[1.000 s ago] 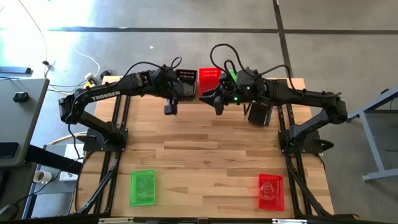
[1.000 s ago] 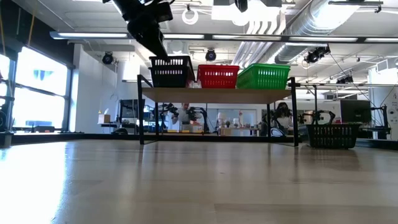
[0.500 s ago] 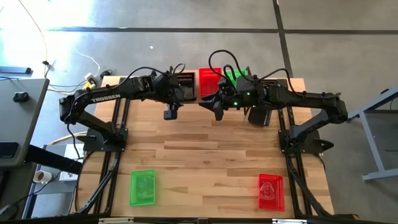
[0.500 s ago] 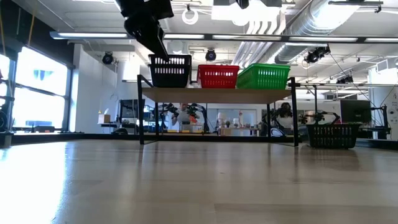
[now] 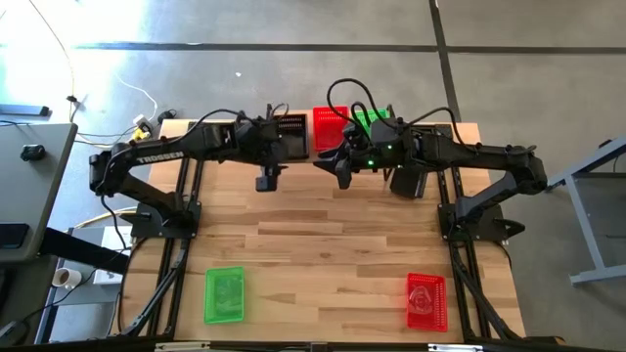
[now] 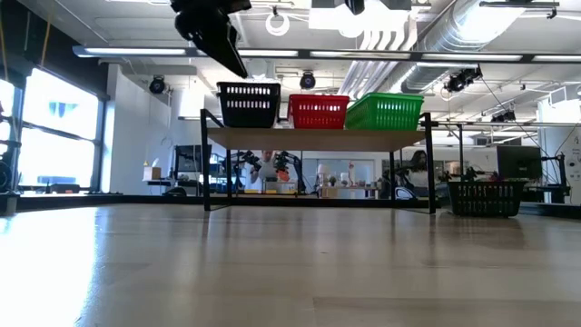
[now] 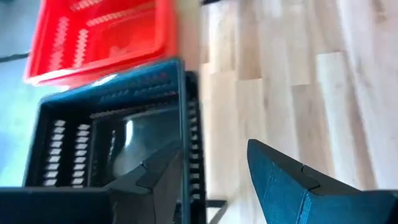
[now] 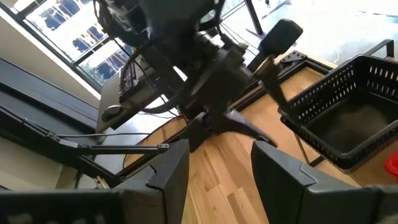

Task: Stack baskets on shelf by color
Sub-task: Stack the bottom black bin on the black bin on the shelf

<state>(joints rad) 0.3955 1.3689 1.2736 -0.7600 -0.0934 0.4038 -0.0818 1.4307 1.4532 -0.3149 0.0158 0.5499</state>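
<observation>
Writing: white "TROSSEN" lettering is showing along the left arm (image 5: 161,154); no other text is legible.

Shelf (image 6: 318,138): standing along the tabletop's far edge, carrying in a row a black basket (image 6: 249,104), a red basket (image 6: 319,111) and a green basket (image 6: 385,111).

Left gripper (image 7: 214,171): hanging just above the black basket's near rim, fingers spread, gripping nothing.

Right gripper (image 8: 221,163): hovering in front of the shelf's middle, fingers parted and empty.

Loose items: a second green basket (image 5: 224,294) is lying near the tabletop's front left corner; a second red basket (image 5: 425,299) near the front right corner; another black basket (image 6: 486,197) is sitting by the shelf's right end.

Surroundings: cables are trailing on the floor off the far left corner.
</observation>
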